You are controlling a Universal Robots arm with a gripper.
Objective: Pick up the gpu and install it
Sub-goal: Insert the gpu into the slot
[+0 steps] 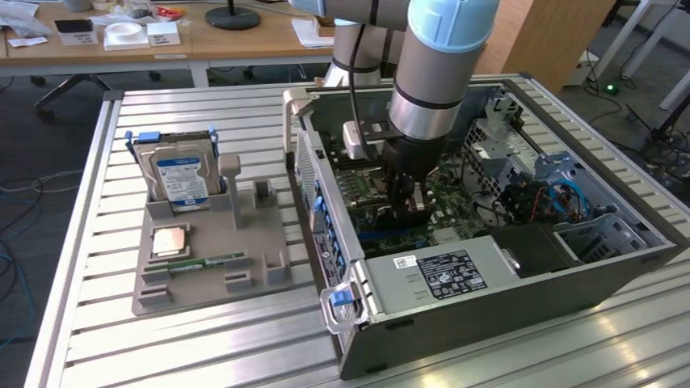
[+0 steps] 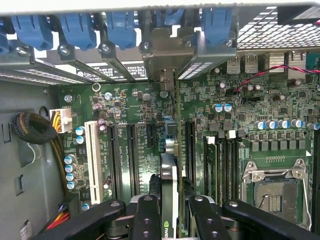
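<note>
claw (image 2: 170, 210) | I'm clamping the gpu (image 2: 169, 165) edge-on, holding it inside the open PC case (image 1: 453, 323), right over the motherboard (image 2: 135, 130) slots | hard drive (image 1: 181, 179) sitting in the gray tray (image 1: 205, 283) beside that case

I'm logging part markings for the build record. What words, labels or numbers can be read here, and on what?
"NVIDIA", partly cut off: on the gpu edge held in the gripper.
Blue-white label on the hard drive: print too small to read.
Black label on the power supply: unreadable.
White sticker beside it: unreadable.
Motherboard markings: too small to read.
</note>
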